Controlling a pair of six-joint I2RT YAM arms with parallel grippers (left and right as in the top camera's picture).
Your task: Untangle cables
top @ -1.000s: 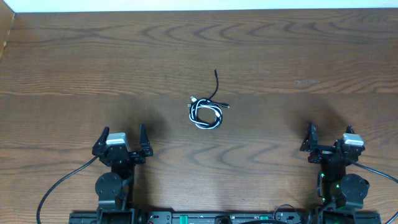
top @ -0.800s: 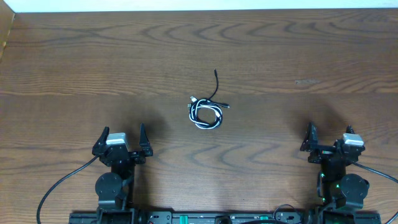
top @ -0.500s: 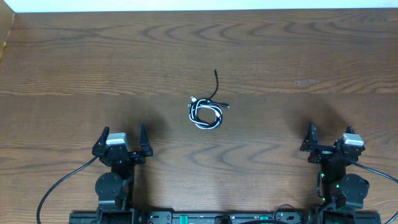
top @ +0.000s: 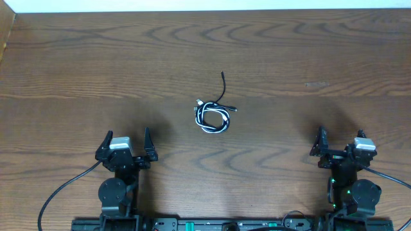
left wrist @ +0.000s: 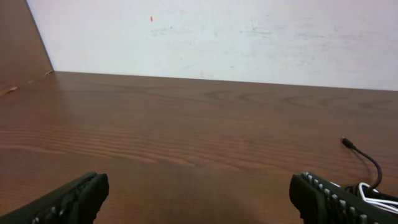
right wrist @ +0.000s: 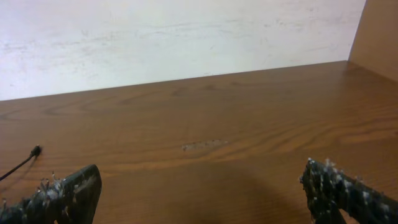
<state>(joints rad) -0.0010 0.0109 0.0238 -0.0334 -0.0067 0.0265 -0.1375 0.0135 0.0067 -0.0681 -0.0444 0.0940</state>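
Note:
The cables (top: 212, 117) lie in a small tangled coil of white and black cord at the table's middle, with one black end (top: 223, 82) trailing toward the far side. Both grippers rest near the front edge, well apart from the coil. My left gripper (top: 125, 140) stands open at the front left, nothing between its fingers; in its wrist view a black cable end (left wrist: 364, 158) and a bit of white cord (left wrist: 379, 200) show at the right. My right gripper (top: 338, 141) is open at the front right, holding nothing; a black cable tip (right wrist: 28, 157) shows at its view's left.
The wooden table (top: 96, 58) has a white wall along its far edge. Thick black cords (top: 61, 189) run from the grippers out to the sides. A pale scuff (top: 316, 84) marks the wood at the right.

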